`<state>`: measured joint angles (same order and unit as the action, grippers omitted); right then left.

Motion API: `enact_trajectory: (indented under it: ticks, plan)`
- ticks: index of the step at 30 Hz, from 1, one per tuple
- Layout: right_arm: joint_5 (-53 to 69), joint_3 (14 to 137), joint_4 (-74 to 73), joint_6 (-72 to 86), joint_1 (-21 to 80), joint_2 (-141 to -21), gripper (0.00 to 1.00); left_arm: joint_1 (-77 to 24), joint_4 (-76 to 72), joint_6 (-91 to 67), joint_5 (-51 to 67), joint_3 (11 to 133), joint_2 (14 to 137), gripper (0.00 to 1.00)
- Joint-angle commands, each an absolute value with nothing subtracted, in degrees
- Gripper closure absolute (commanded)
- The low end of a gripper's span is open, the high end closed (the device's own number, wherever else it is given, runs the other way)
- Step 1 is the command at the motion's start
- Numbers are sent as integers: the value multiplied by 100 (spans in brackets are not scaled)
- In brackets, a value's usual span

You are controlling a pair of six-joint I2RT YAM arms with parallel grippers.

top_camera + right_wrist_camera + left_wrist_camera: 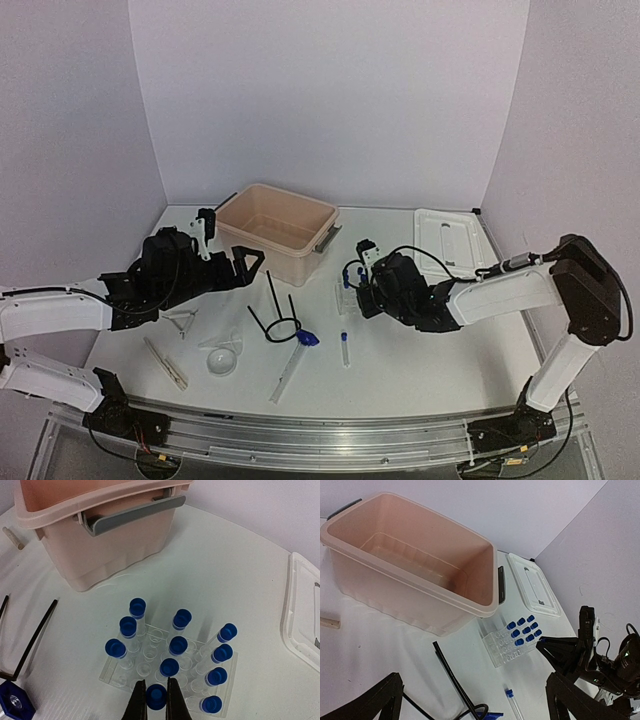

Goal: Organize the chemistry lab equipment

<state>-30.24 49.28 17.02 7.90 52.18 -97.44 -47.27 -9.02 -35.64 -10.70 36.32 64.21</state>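
Standing at the lower centre of the right wrist view, a blue-capped tube (156, 699) is clamped by its cap between the fingers of the right gripper (156, 690). It is held at the near edge of the clear tube rack (150, 652); whether it is seated in a hole cannot be told. Other blue-capped tubes (178, 645) are ranged in rows in the rack, several of them tilted. The beige tub (100, 535) is seen at the upper left, just beyond the rack, and the white lid (300, 615) at the right edge.

From the top view, the left gripper (248, 263) is seen left of centre, beside the tub's near left corner, with its fingers spread wide and nothing held between them. The black wire ring stand (278, 318) is laid on the table (400, 380) at centre. A blue-based measuring cylinder (306, 339) is found just right of it, and one loose tube (344, 350) further right. The clear funnel (222, 358) and the wooden clamp (166, 362) are placed at the lower left.
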Motion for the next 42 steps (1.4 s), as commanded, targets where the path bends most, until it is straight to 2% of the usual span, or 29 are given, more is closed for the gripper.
enact_trajectory:
  ticks: [1, 29, 42]
  plan:
    - [-3154, 5053, 1925, 760, 5247, -9834, 100, -4728, -1045, -3542, -1094, 3882, 6485, 0]
    - [-2963, 4737, 1951, 963, 5239, -9591, 100, -4729, -1106, -3540, -1068, 3866, 6488, 0]
    - [-3056, 4851, 1968, 981, 5240, -9891, 100, -4729, -1122, -3584, -1064, 3786, 6421, 0]
